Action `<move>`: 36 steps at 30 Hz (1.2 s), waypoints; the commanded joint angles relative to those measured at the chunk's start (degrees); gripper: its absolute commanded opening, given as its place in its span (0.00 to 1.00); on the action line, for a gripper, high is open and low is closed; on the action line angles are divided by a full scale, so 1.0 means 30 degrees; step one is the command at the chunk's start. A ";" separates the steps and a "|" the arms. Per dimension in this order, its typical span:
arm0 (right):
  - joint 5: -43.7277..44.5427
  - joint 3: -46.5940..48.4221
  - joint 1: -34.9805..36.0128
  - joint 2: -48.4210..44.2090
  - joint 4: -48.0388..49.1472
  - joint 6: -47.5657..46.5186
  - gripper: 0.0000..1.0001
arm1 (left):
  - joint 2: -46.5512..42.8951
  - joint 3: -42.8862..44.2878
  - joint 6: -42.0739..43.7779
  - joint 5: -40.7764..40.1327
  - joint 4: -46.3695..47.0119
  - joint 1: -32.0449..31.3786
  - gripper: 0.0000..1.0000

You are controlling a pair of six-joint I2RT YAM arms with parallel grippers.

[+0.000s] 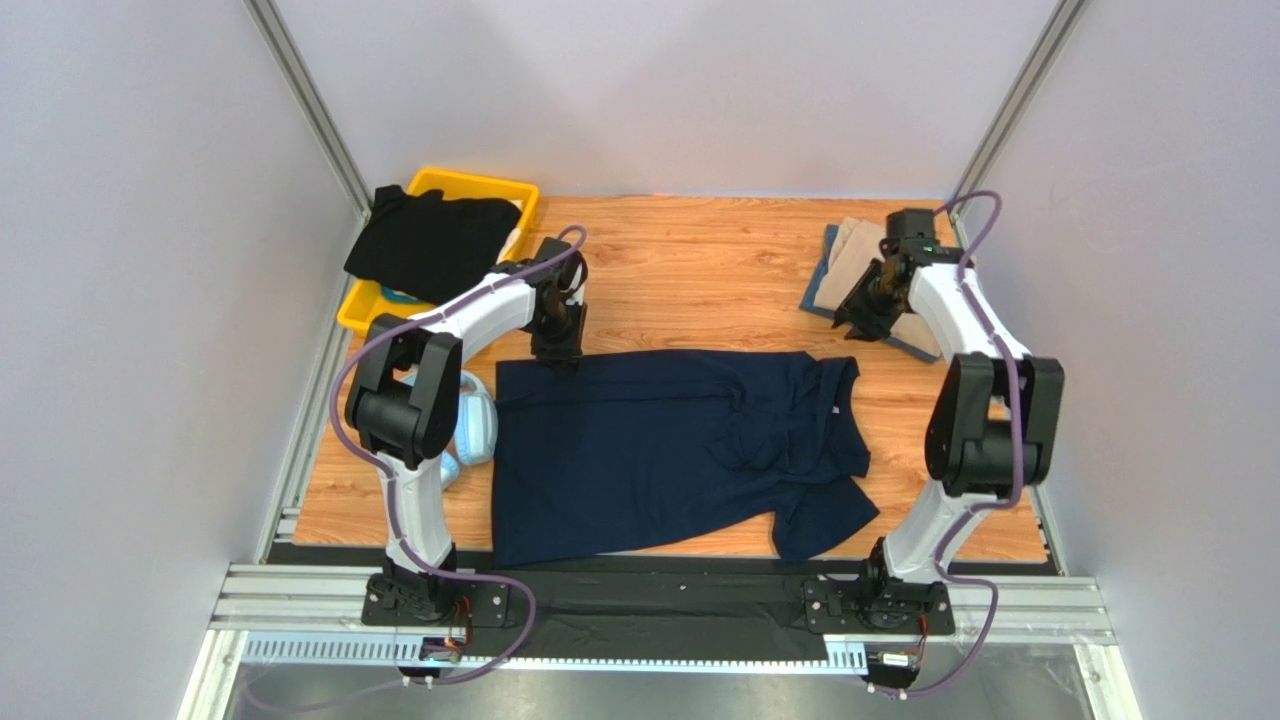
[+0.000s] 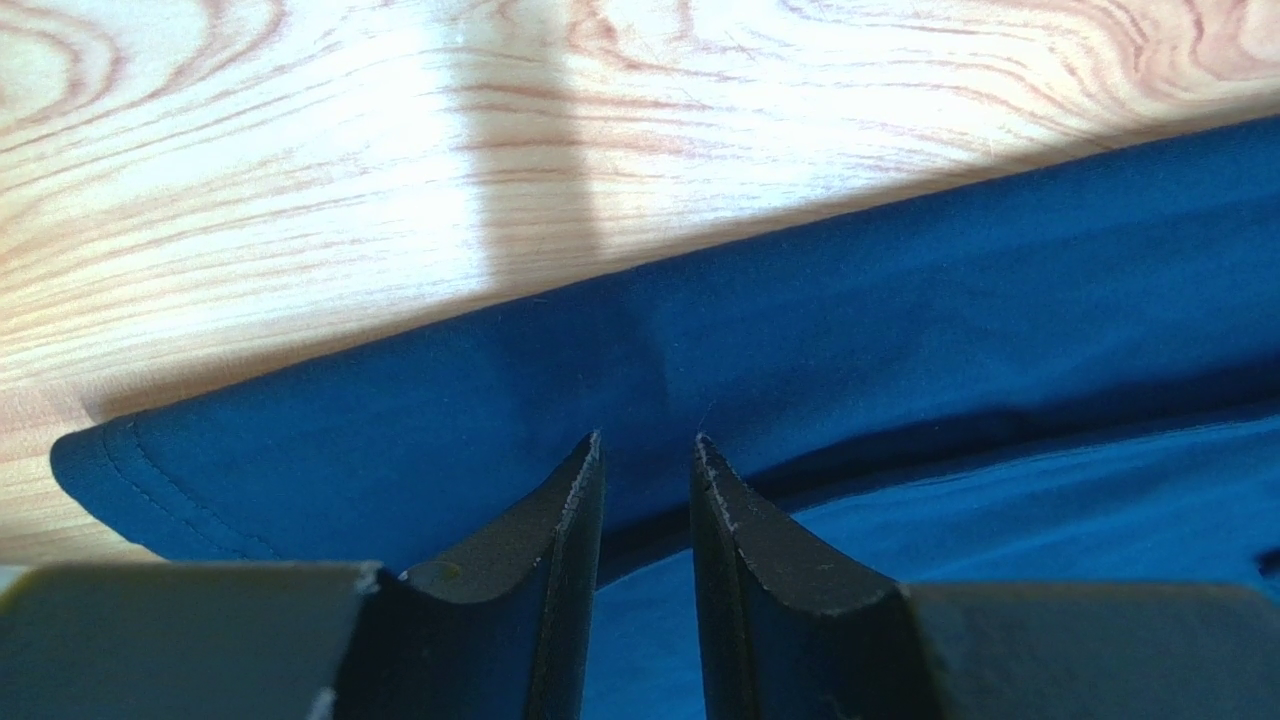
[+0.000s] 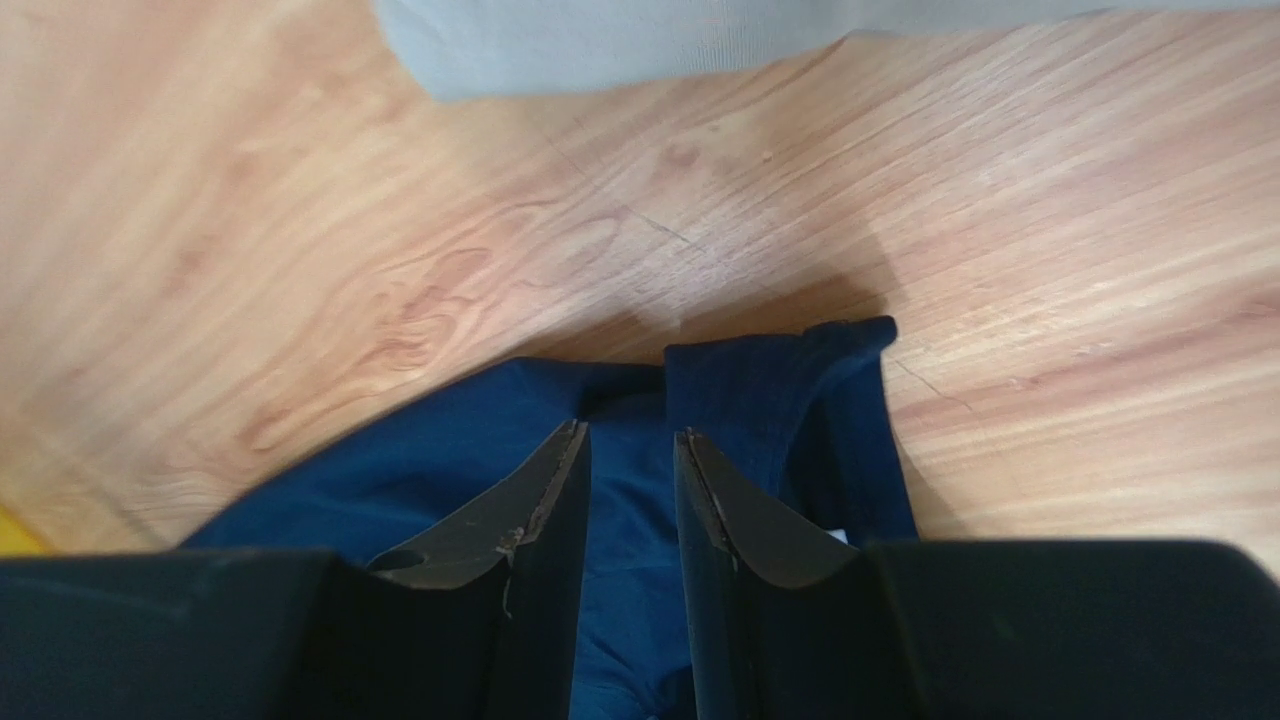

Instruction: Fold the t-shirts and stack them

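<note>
1. Locate the navy t-shirt (image 1: pixel 661 450) at the centre of the table (image 1: pixel 706 270). It lies spread flat. Its long axis runs from 9 o'clock to 3 o'clock, and its collar end faces 3 o'clock. The cloth around the collar is bunched, and one sleeve points toward 5 o'clock.

2. Check the left hand (image 1: pixel 559 345). It sits over the shirt's 10 o'clock corner. In the left wrist view you see the left hand (image 2: pixel 646 443) with its two fingers apart by a narrow gap. No cloth is pinched between them. The folded hem edge of the shirt lies on the wood just beyond the fingertips.

3. Check the right hand (image 1: pixel 864 318). It hangs at 2 o'clock from the shirt, near the collar. In the right wrist view the right hand (image 3: pixel 628 435) has its fingers parted and grips nothing. The ribbed collar lies below and past the tips.

4. Locate the black t-shirt (image 1: pixel 436 240) at 10 o'clock, draped over the yellow bin (image 1: pixel 481 188).

5. Locate the tan t-shirt (image 1: pixel 864 255) at 2 o'clock, folded near the table's far right corner, just beyond the right hand.

6. Note the light blue headphones (image 1: pixel 473 420) at 9 o'clock, just beside the navy t-shirt's left edge and partly hidden by the left arm.
</note>
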 commanded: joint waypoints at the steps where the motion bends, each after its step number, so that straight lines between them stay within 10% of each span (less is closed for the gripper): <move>1: -0.0255 0.0212 0.0589 0.2155 -0.0494 -0.0545 0.32 | -0.0876 -0.0007 0.0314 0.0126 0.0057 -0.0306 0.34; 25: 0.3291 -0.2863 -0.0201 0.0665 -0.1227 -0.0604 0.18 | 0.2611 0.1546 0.0432 -0.0196 -0.1876 -0.1185 0.31; 31: 0.3291 -0.3333 -0.0698 0.0517 -0.0905 -0.0516 0.18 | 0.2873 0.1895 0.0752 0.0361 -0.2548 -0.1185 0.03; 36: 0.2969 -0.3596 -0.1343 0.0577 -0.0612 -0.0516 0.17 | 0.3021 0.2132 0.0871 -0.0427 -0.3429 -0.1185 0.00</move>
